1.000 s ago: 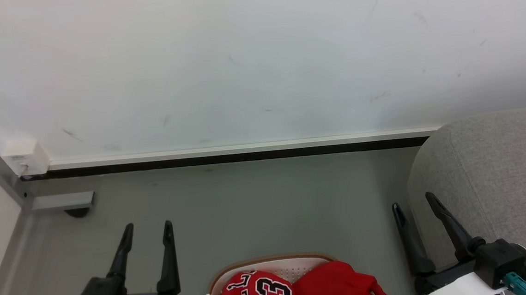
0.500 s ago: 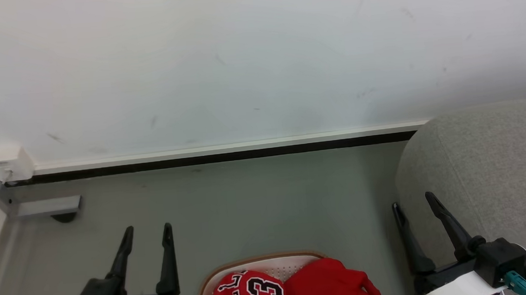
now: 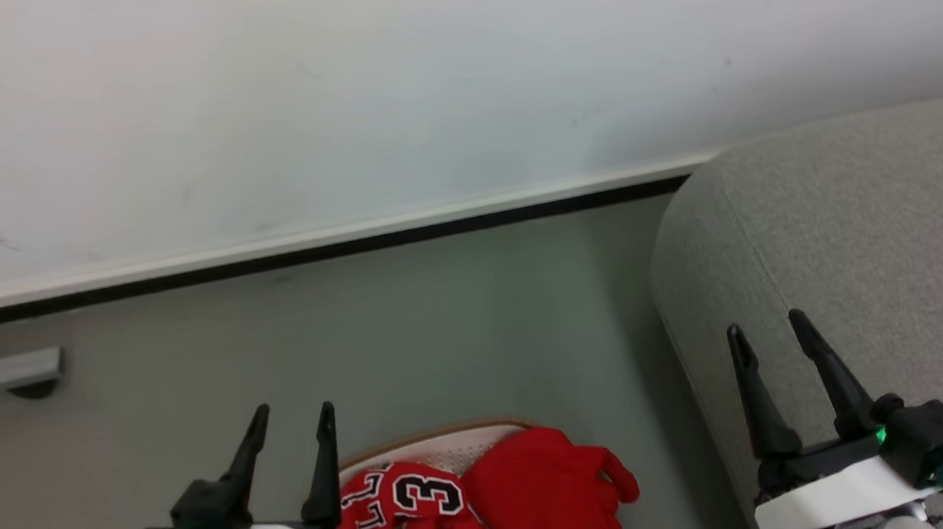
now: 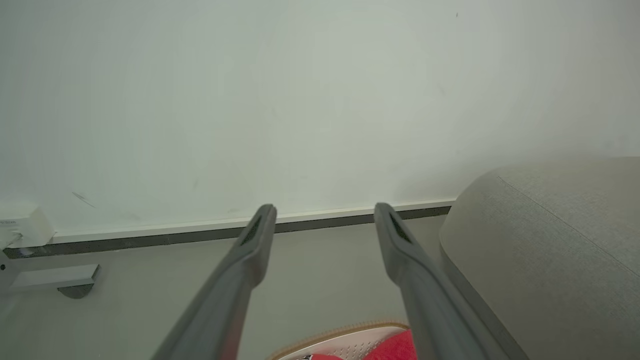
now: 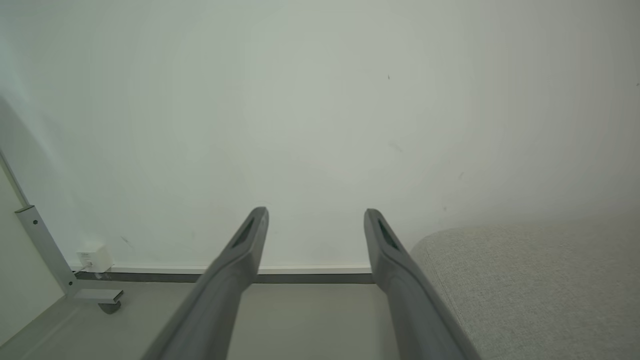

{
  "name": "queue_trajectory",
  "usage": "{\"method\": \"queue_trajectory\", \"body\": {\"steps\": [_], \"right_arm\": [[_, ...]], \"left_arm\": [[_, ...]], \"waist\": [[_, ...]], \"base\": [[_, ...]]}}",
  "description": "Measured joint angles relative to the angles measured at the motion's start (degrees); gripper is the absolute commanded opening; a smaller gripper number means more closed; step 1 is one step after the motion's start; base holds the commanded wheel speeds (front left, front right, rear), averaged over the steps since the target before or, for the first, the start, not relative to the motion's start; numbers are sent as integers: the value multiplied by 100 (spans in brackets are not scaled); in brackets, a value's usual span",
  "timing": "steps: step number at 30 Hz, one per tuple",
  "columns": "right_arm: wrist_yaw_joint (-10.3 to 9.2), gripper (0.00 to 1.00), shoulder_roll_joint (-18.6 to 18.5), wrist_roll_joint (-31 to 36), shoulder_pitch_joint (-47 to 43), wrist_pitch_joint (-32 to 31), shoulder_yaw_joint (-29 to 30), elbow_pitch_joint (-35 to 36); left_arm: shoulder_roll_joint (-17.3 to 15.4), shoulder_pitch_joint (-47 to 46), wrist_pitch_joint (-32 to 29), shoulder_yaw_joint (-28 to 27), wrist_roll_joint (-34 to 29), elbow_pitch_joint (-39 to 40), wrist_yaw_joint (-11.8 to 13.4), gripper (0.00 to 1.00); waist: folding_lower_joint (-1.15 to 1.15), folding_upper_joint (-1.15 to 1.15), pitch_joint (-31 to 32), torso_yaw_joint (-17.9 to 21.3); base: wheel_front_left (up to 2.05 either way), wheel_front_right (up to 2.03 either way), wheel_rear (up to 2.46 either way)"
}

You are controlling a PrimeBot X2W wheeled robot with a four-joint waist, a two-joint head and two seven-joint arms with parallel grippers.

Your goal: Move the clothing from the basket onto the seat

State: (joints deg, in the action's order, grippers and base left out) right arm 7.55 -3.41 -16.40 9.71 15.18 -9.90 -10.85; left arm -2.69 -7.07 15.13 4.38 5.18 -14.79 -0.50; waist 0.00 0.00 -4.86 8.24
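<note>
Red clothing fills the white basket [image 3: 443,445] with a brown rim at the bottom centre of the head view: a jersey [image 3: 401,506] marked "3" on the left, a plain red garment [image 3: 545,492] on the right. The basket's rim [image 4: 340,334] also peeks into the left wrist view. My left gripper [image 3: 293,418] is open and empty just left of the basket. The large grey seat [image 3: 851,230] takes up the right side, and my right gripper [image 3: 769,328] hangs open and empty over its near edge. Both wrist views look along open fingers [image 4: 405,240] [image 5: 380,235] toward the wall.
A white wall [image 3: 392,79] with a skirting board [image 3: 312,242] runs across the back. Grey floor [image 3: 377,337] lies between the wall and the basket. A metal bracket [image 3: 6,372] and a white box [image 4: 20,227] sit at the far left by the wall.
The head camera has turned right, so the scene has slid left and more of the seat shows. Both grippers stay open and empty.
</note>
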Motion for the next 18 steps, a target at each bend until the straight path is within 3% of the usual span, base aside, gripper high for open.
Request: {"method": "queue_trajectory", "body": {"steps": [10,18], "right_arm": [[0,100,35,-472,450,0,229,236],[0,100,42,-502,864,0,254,414]], "left_arm": [[-30,-1009,0,219,-166,-1563,-310,100],[-194,-2043,-113,698,-383,-3551,-560,100]], "waist": [[0,0,-832,313],[1,0,-1627,518]], "base": [[0,0,0],[0,0,0]]}}
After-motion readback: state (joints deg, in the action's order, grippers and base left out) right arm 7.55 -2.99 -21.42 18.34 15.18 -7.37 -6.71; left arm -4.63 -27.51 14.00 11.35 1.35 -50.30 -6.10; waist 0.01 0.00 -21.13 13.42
